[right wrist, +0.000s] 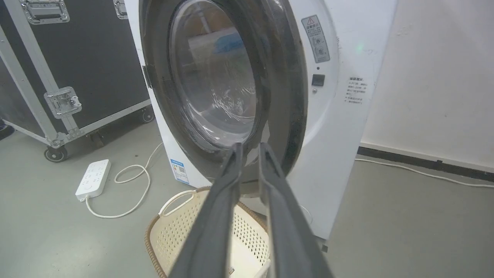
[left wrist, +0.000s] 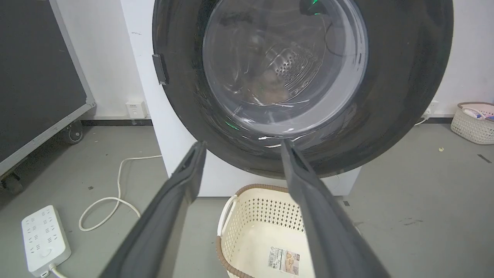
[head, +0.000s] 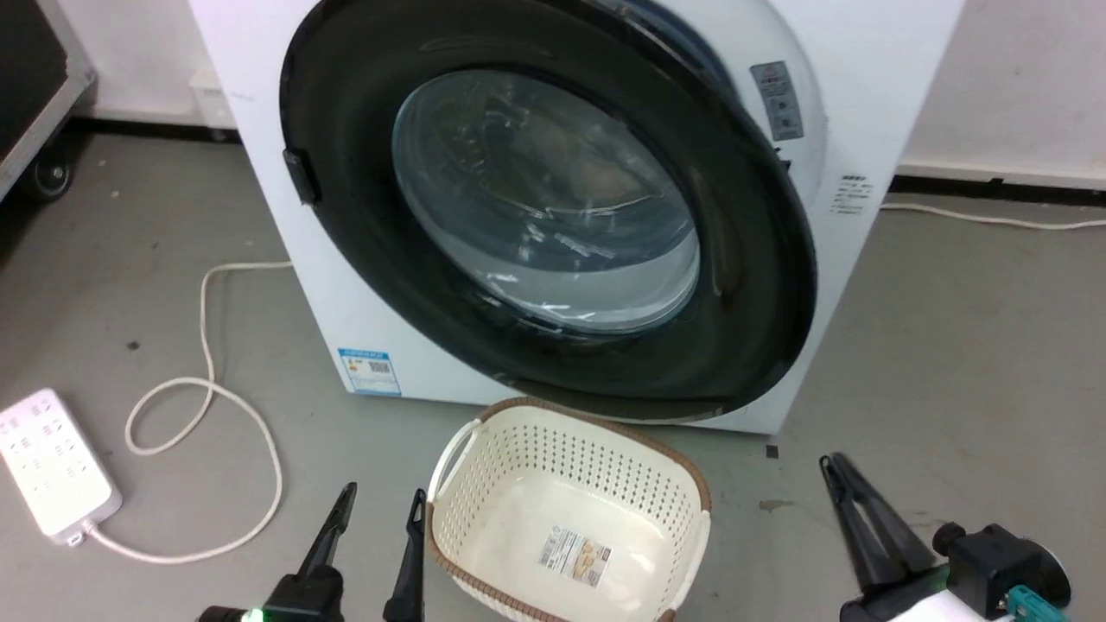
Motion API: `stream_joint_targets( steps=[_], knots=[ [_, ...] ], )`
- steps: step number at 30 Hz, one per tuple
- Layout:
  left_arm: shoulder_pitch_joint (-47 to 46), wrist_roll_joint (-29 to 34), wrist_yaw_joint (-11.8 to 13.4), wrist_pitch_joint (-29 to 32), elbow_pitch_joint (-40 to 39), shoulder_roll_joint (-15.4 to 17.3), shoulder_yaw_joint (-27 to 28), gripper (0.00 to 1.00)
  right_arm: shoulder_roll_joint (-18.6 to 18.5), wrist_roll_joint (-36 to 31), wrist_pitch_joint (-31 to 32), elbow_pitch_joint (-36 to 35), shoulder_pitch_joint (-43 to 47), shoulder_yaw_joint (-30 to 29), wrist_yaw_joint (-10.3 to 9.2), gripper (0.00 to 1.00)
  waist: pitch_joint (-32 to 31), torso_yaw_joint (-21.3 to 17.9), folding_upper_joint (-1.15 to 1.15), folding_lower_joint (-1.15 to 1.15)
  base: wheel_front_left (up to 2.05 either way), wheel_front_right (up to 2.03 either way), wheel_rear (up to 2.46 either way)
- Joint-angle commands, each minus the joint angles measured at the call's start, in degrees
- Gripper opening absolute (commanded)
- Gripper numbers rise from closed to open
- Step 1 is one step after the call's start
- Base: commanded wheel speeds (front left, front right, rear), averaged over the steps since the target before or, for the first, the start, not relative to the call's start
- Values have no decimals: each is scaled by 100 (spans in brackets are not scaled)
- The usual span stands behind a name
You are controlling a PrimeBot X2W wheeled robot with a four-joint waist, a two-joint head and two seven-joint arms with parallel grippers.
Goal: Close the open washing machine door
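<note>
Head view: washing machine door (head: 544,199) sat partly open on the washing machine (head: 354,324).
Its right edge seemed to stand well off the white front, above the laundry basket (head: 562,458) on the floor. Left hand (head: 384,494) was spread wide, released; right hand (head: 832,462) showed only a slim gap, grasping nothing.

I see a cream basket (head: 562,458) with lots of holes on the grey floor (head: 950,345) (a sticker (head: 575,555) sits on its bottom). A white power strip (head: 52,466) lies off to the left, and its white cord (head: 204,320) loops beside it. A big black case (right wrist: 77,58) on little wheels (right wrist: 55,153) stands farther left.
</note>
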Motion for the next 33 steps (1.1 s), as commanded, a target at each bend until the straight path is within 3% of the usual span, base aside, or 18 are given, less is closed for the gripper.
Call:
stream_joint_targets(
  steps=[1, 9, 18, 25, 33],
  knots=[
    [-91, 79, -11, -24, 2, -38, -42, 100, -141, 72, -24, 10, -91, 72, 5, 0, 159, 100, 0, 0, 0, 0, 0],
    [-521, 313, 68, -25, -91, -205, -242, 100, -1118, 814, 105, 65, -1146, 722, 5, 0, 918, 459, 0, 0, 0, 0, 0],
    [-947, 403, 192, -25, -106, -345, -423, 100, -2331, 1767, 126, 706, -2665, 1532, 5, 0, 1562, 863, 0, 0, 0, 0, 0],
    [-1137, 368, 293, -25, -158, -411, -549, 100, -2830, 2428, 102, 1254, -3666, 1929, 5, 0, 1840, 1109, 0, 0, 0, 0, 0],
    [-1286, 309, 391, -25, -229, -444, -626, 100, -3020, 2865, 165, 2242, -4717, 1913, 5, 0, 2083, 1294, 0, 0, 0, 0, 0]
  ],
)
